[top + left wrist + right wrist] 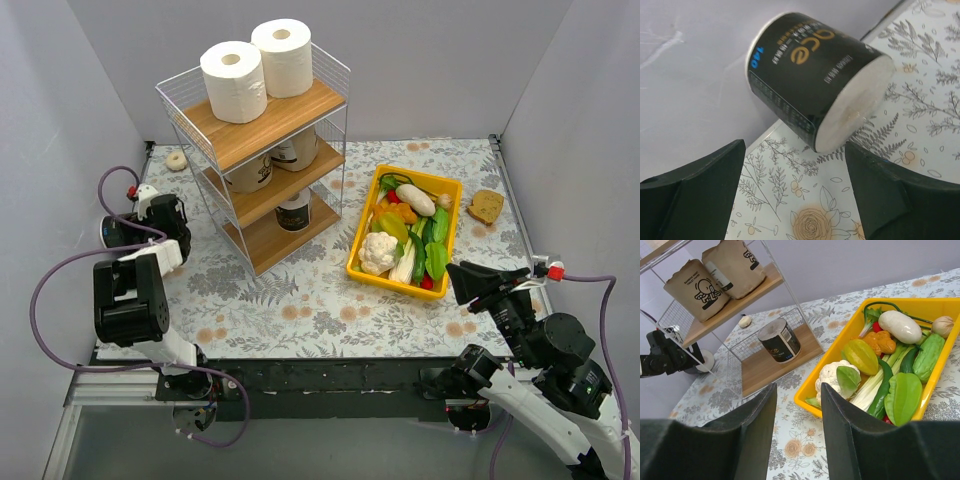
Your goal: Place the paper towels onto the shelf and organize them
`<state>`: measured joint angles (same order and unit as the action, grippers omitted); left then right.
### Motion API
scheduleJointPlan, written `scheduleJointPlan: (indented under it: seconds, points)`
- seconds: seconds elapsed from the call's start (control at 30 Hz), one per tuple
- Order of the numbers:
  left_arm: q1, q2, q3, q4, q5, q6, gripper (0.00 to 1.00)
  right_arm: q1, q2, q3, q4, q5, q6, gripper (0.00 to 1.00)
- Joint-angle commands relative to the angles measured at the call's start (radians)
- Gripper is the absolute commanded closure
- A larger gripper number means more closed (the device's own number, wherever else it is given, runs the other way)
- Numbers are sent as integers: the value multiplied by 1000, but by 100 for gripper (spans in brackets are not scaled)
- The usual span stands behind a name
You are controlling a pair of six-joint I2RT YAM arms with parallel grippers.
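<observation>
Left gripper point(795, 192) is spread wide with nothing between its fingers. Just past them a black-wrapped paper towel roll point(810, 80) lies on its side on the floral tablecloth point(925, 100), close by the grey wall point(690, 75). Its label shows a blue "140" and big gold letters ending in "ce"; the start curls out of sight and the small print is too fine to read. From the top camera this roll is partly hidden behind the left arm point(130, 300). Right gripper point(797, 435) hovers with jaws parted, gripping nothing, facing the shelf point(290, 112) and a yellow vegetable bin point(420, 176). On the shelf, two white rolls point(233, 80) stand upright on the top board. Two tan-wrapped rolls point(700, 290) with a cartoon figure sit on the middle one, wording illegible. A second black-wrapped roll point(780, 340) is on the bottom board, in front of wire mesh
</observation>
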<state>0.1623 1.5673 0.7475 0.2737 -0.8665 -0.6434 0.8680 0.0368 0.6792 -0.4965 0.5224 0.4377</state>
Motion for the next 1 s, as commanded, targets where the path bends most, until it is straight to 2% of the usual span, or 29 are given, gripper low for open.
scheduleJointPlan:
  seconds: [0.0, 0.47, 0.63, 0.77, 0.97]
  points:
    - [2, 22, 15, 36, 50, 40, 20, 3, 0, 17, 42, 42, -39, 52]
    - [2, 209, 44, 312, -103, 264, 24, 3, 14, 0, 73, 70, -80, 52]
    - [0, 200, 52, 343, -92, 295, 28, 3, 9, -16, 72, 85, -88, 52]
    - [0, 212, 50, 482, -95, 381, 27, 3, -2, -29, 81, 85, -88, 52]
    - [0, 227, 78, 463, -65, 355, 26, 3, 2, -30, 85, 90, -99, 52]
